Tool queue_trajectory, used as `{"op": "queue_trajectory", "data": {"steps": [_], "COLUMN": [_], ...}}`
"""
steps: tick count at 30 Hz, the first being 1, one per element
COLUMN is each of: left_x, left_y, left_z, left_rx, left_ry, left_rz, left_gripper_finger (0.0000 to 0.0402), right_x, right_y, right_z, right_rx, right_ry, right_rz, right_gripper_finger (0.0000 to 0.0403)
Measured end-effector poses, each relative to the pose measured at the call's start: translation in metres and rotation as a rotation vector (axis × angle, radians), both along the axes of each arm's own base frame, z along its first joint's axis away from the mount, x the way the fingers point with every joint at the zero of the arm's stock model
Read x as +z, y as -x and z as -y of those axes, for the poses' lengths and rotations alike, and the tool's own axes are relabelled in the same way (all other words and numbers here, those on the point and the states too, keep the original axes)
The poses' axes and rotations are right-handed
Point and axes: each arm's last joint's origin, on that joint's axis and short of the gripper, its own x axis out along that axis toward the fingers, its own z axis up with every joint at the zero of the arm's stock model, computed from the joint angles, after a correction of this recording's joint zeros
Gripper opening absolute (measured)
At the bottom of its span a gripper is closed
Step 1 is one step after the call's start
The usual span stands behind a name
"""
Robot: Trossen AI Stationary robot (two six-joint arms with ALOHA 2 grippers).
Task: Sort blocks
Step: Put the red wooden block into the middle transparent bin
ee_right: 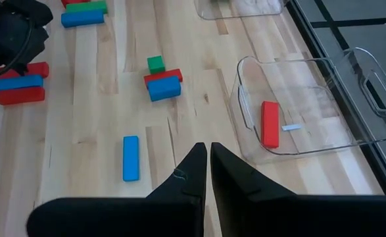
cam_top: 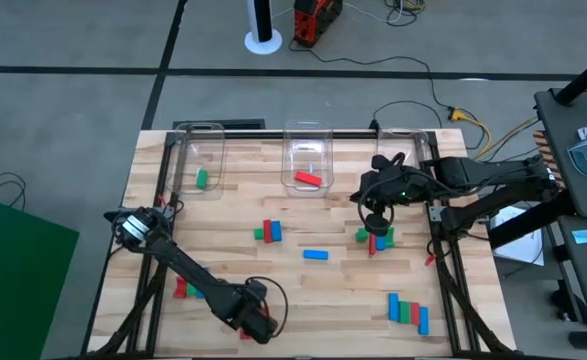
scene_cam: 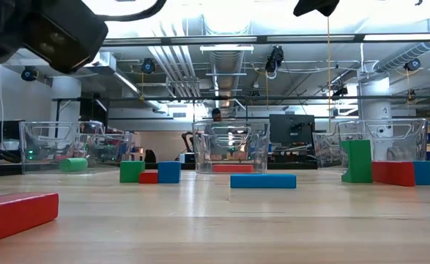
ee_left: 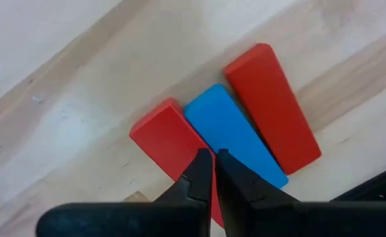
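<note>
Red, green and blue blocks lie scattered in small groups on the wooden table [cam_top: 223, 250]. My left gripper [ee_left: 214, 155] hangs shut near the front edge [cam_top: 256, 320]. It is above a row of red block [ee_left: 163, 135], blue block [ee_left: 235, 135] and red block [ee_left: 271, 105], which lie side by side. My right gripper [ee_right: 208, 148] is shut and raised at the right [cam_top: 376, 217], above a green, red and blue cluster [cam_top: 374, 238]. A green block [cam_top: 202, 178] lies in the left clear bin and a red block [ee_right: 269, 124] in the middle one.
Three clear bins [cam_top: 201, 150] [cam_top: 308, 150] [cam_top: 398, 150] stand along the far edge. Loose blocks: a cluster [cam_top: 268, 232] at the centre, a lone blue one [cam_top: 315, 254], a row [cam_top: 408, 310] at the front right, and a group [cam_top: 186, 290] at the front left. A dark frame rail [cam_top: 443, 270] borders the table.
</note>
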Motion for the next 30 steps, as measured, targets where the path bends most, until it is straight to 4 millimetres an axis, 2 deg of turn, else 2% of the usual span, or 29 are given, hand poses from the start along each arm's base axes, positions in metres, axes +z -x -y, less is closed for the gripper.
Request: {"op": "queue_trajectory", "data": {"steps": [30], "left_x": [-0.010], "left_y": [0.011], "left_z": [-0.006], "left_rx": [-0.006], "left_ry": [-0.035], "left_rz": [-0.075], "left_gripper_finger": [0.0000], "right_x": [-0.001], "right_y": [0.000], "right_z": [0.000], "right_rx": [0.002], "right_ry": [0.002], "right_rz": [-0.003], "right_gripper_finger": [0.0012]}}
